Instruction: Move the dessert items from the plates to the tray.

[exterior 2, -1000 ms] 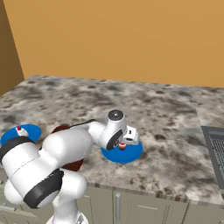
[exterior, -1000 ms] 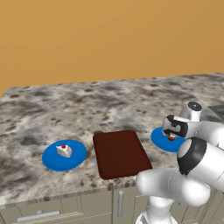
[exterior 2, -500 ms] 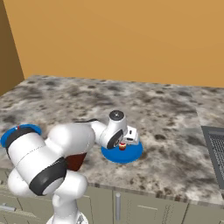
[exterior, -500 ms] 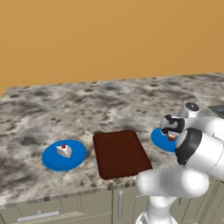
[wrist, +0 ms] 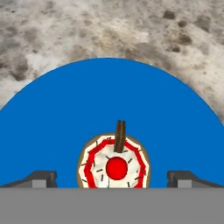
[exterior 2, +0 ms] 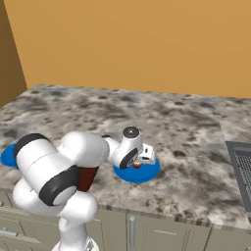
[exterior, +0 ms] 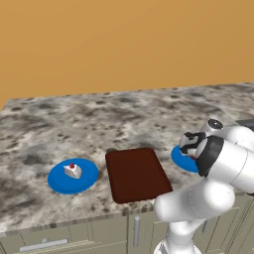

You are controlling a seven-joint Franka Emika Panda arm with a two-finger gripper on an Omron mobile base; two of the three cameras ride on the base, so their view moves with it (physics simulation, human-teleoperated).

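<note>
Cupcake (wrist: 114, 167) sits on the right-hand blue plate (wrist: 65, 122), centred between the spread, empty fingers (wrist: 41, 177), so a straight descent should bracket it; the tray (exterior: 136, 173) lies alongside.

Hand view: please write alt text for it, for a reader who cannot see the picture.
Seen from above, a cupcake with a red-and-white top sits on a blue plate, between the two dark fingertips of the open gripper. Speckled grey stone counter lies beyond the plate's rim.
</note>
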